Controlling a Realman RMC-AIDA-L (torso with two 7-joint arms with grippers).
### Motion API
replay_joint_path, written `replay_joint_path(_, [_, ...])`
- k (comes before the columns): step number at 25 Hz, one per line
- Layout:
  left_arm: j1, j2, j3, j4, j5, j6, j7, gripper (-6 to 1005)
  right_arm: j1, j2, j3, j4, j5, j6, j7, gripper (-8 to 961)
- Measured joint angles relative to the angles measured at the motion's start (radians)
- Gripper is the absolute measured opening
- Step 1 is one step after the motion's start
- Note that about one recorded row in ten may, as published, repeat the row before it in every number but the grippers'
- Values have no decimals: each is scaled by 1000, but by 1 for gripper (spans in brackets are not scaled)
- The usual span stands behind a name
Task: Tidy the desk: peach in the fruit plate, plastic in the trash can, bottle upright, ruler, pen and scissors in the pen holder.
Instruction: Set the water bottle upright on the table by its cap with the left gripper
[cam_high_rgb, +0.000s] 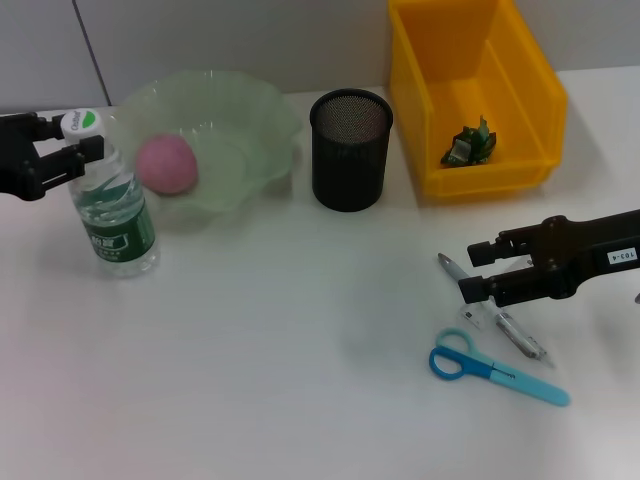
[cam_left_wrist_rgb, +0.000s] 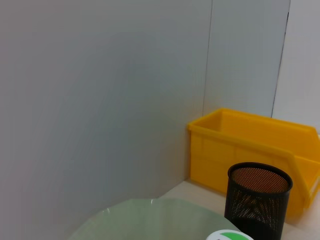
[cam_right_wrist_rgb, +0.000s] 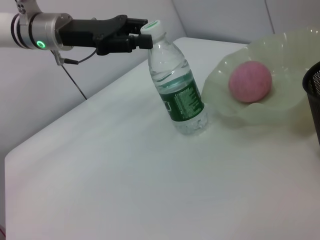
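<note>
Three jobs look finished from where I sit: the peach (cam_high_rgb: 165, 164) lies in the fruit plate (cam_high_rgb: 262, 122), the crumpled plastic (cam_high_rgb: 470, 145) is in the yellow trash can (cam_high_rgb: 525, 92), and the bottle (cam_high_rgb: 112, 202) stands upright. My left gripper (cam_high_rgb: 70, 155) sits level with the bottle's white cap (cam_high_rgb: 80, 123), fingers closed on it; I judge it is there because it has set the bottle up, and I see it still gripping the cap from the right wrist view. The bottle is clear plastic with a green label, standing square on its base just beside the plate's rim.

Still loose are the pen (cam_high_rgb: 492, 308) and the blue scissors (cam_high_rgb: 495, 369), both lying flat on the desk (cam_high_rgb: 280, 360). My right gripper (cam_high_rgb: 482, 271) hangs low right over the pen, jaws parted with nothing between them; the scissors lie just below it, and the black mesh pen holder (cam_high_rgb: 350, 150) stands well off toward the plate. I judge the pen is my next pick. No ruler shows in any view.
</note>
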Motion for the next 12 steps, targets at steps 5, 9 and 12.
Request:
replay_joint_path(5, [0, 0, 0, -1, 0, 0, 2, 573, 0, 0, 0, 0, -1, -1, 0, 722])
replay_joint_path(9, [1, 0, 0, -1, 0, 0, 2, 577, 0, 0, 0, 0, -1, -1, 1, 722])
replay_joint_path(12, [1, 0, 0, -1, 1, 0, 8, 579, 0, 0, 0, 0, -1, -1, 1, 722])
